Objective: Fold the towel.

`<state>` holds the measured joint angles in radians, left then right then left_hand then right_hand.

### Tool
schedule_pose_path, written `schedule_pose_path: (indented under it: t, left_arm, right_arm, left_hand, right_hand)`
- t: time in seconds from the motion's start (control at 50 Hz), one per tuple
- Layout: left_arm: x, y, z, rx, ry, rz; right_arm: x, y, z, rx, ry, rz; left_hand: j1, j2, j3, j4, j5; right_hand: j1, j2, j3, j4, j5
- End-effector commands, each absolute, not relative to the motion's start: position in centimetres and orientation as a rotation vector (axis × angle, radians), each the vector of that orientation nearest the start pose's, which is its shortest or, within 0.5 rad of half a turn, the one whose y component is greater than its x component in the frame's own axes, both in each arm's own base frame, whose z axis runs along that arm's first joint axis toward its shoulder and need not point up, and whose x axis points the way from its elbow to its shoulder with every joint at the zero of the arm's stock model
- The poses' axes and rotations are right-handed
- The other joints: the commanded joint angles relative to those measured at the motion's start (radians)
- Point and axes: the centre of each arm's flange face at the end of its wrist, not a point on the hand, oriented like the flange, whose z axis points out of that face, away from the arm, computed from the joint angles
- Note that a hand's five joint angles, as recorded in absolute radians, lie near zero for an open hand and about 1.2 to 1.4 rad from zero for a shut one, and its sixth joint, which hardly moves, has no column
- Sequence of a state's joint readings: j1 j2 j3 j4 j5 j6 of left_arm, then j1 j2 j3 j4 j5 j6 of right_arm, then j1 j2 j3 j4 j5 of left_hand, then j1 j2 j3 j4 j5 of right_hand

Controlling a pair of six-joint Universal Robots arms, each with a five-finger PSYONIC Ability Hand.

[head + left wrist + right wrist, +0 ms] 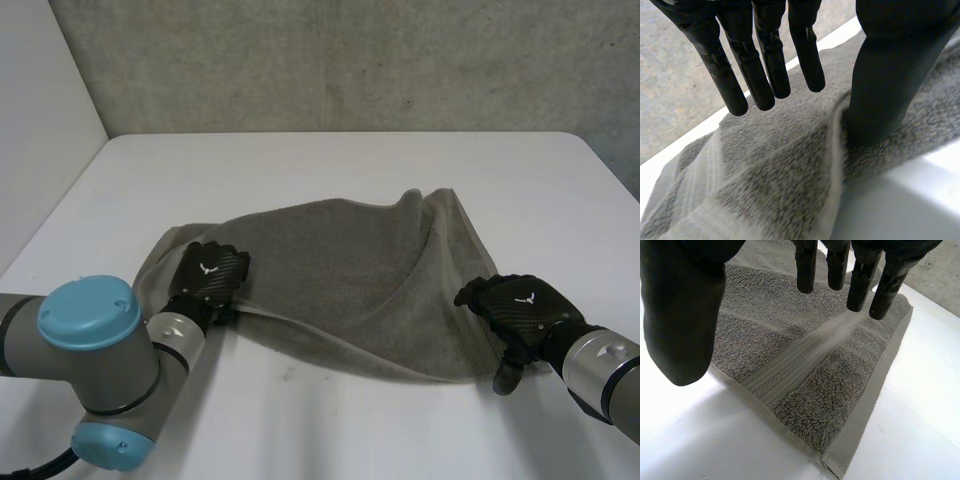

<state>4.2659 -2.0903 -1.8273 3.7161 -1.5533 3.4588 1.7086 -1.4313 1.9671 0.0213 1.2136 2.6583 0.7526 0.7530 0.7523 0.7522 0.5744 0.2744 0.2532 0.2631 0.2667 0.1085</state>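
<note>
The grey towel [340, 280] lies rumpled on the white surface [330, 170], spread wide between the two arms. Its far edge is humped into a soft ridge, so no clean fold is made yet. The left robot hand [208, 272] sits at the left end of the towel's near edge, close to the corner, and the right robot hand [520, 305] sits over the near right corner. This reads as a paired placement, one hand at each end of the same long edge, so that the edge can be raised evenly and carried across to the far side. In the left wrist view the fingers [765, 75] hang straight and spread above the cloth. The thumb [885, 100] comes down onto the towel just beside its hem. Nothing is pinched, so this hand is released and appears to be lining up with the edge. In the right wrist view the fingers [860, 285] are straight above the corner, near the woven band [805, 360]. The thumb [680, 315] is held out over the bare surface beyond the hem, well apart from the fingers. That hand is released too, and the wide gap seems kept so the hem can pass between thumb and fingers. The step in hand looks like taking hold of both near corners, and that grasp is not yet made.
</note>
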Motion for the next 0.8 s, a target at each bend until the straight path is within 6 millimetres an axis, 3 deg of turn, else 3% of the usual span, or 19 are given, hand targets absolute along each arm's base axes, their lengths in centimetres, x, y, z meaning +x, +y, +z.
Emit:
schedule_pose_path:
  t: [0.02, 0.22, 0.26, 0.3, 0.34, 0.42, 0.62, 0.7, 0.8]
  left_arm:
    - [-25.5, -25.7, 11.2, 0.951, 2.231, -1.960]
    - [-22.6, -26.4, 11.6, 0.873, 2.181, -1.898]
    - [-22.4, -26.5, 11.6, 0.865, 2.179, -1.900]
    - [-22.3, -26.5, 11.7, 0.856, 2.172, -1.907]
    - [-22.1, -26.6, 11.7, 0.851, 2.172, -1.905]
    - [-21.7, -27.0, 12.3, 0.825, 2.156, -1.919]
    - [-21.9, -26.5, 16.2, 0.834, 2.056, -2.067]
    - [-22.1, -26.4, 16.4, 0.859, 2.052, -2.084]
    - [-22.1, -26.4, 16.4, 0.864, 2.052, -2.087]
  right_arm:
    - [19.5, -22.0, 16.5, -1.040, 2.385, -1.492]
    - [19.5, -22.1, 16.6, -1.036, 2.386, -1.494]
    - [19.5, -22.1, 16.6, -1.036, 2.386, -1.494]
    - [19.5, -22.0, 16.6, -1.036, 2.386, -1.490]
    - [19.5, -22.0, 16.6, -1.038, 2.385, -1.489]
    - [19.6, -21.9, 16.5, -1.037, 2.383, -1.486]
    - [19.9, -21.9, 16.3, -1.012, 2.368, -1.492]
    - [19.9, -21.9, 15.9, -0.954, 2.373, -1.479]
    - [21.3, -20.9, 15.4, -0.887, 2.338, -1.411]
  left_hand:
    - [0.116, 0.115, 0.116, 0.116, 0.119]
    - [0.124, 0.124, 0.125, 0.125, 0.128]
    - [0.204, 0.203, 0.204, 0.204, 0.207]
    - [0.510, 0.510, 0.511, 0.511, 0.514]
    - [0.642, 0.642, 0.643, 0.643, 0.646]
    - [0.644, 0.643, 0.644, 0.644, 0.647]
    - [0.644, 0.643, 0.644, 0.644, 0.647]
    - [0.644, 0.643, 0.644, 0.644, 0.647]
    - [0.644, 0.643, 0.644, 0.644, 0.647]
  right_hand:
    - [0.016, 0.037, 0.027, 0.024, 0.007]
    - [0.016, 0.037, 0.027, 0.024, 0.007]
    - [0.016, 0.037, 0.027, 0.024, 0.007]
    - [0.016, 0.037, 0.027, 0.024, 0.007]
    - [0.016, 0.037, 0.027, 0.024, 0.007]
    - [0.016, 0.037, 0.027, 0.024, 0.007]
    - [0.004, 0.026, 0.016, 0.012, -0.004]
    - [0.004, 0.026, 0.016, 0.012, -0.004]
    - [0.016, 0.037, 0.027, 0.024, 0.007]
